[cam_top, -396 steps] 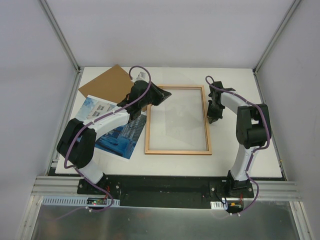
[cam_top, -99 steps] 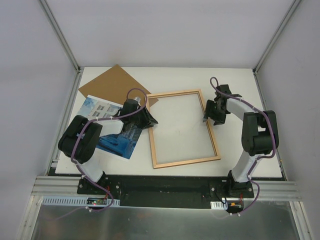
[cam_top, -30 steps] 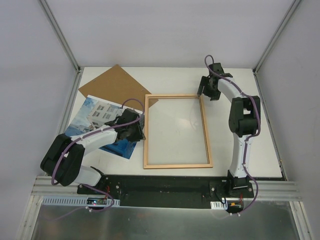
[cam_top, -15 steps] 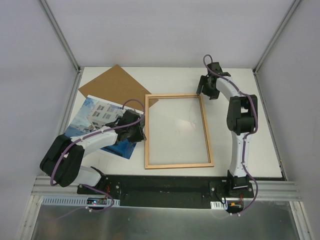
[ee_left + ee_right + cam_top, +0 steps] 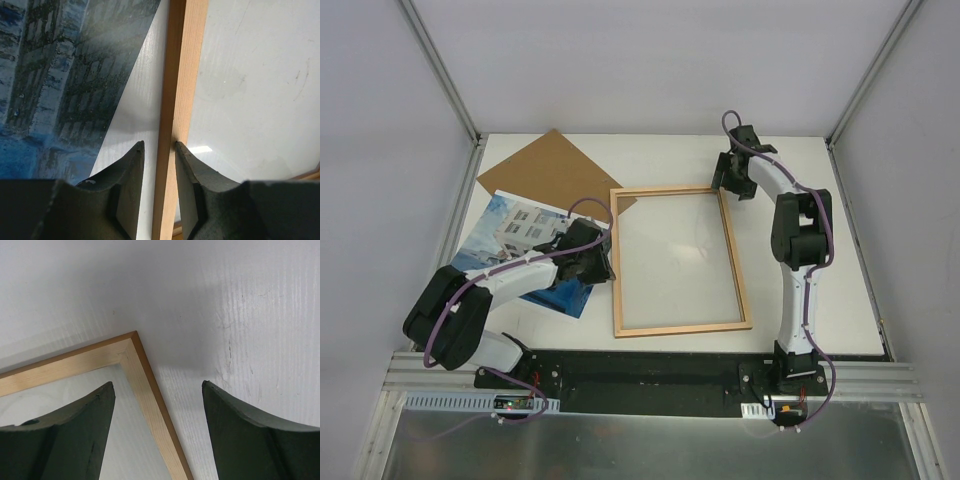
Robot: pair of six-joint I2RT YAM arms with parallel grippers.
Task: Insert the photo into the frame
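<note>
Top external view: white surface (image 5: pixel 800 300) carries everything. The frame (image 5: pixel 677 328) lies flat at centre, long sides running roughly 12 to 6 o'clock, slightly skewed, clear pane showing the surface beneath. A brown board (image 5: pixel 545 170) lies at 10 o'clock from the frame, its corner reaching the frame's far left corner. The photo (image 5: pixel 510 225) lies flat at 9 o'clock from the frame, just beside it, partly under the left arm. Left tool (image 5: pixel 600 262) sits at the frame's left rail; left wrist view shows its jaws narrowly apart, one finger outside that wooden rail with a gap, the other's tip on the wood itself. Right tool (image 5: pixel 730 178) hovers at the frame's far right corner, at 1 o'clock; jaws wide apart, gripping nothing.
</note>
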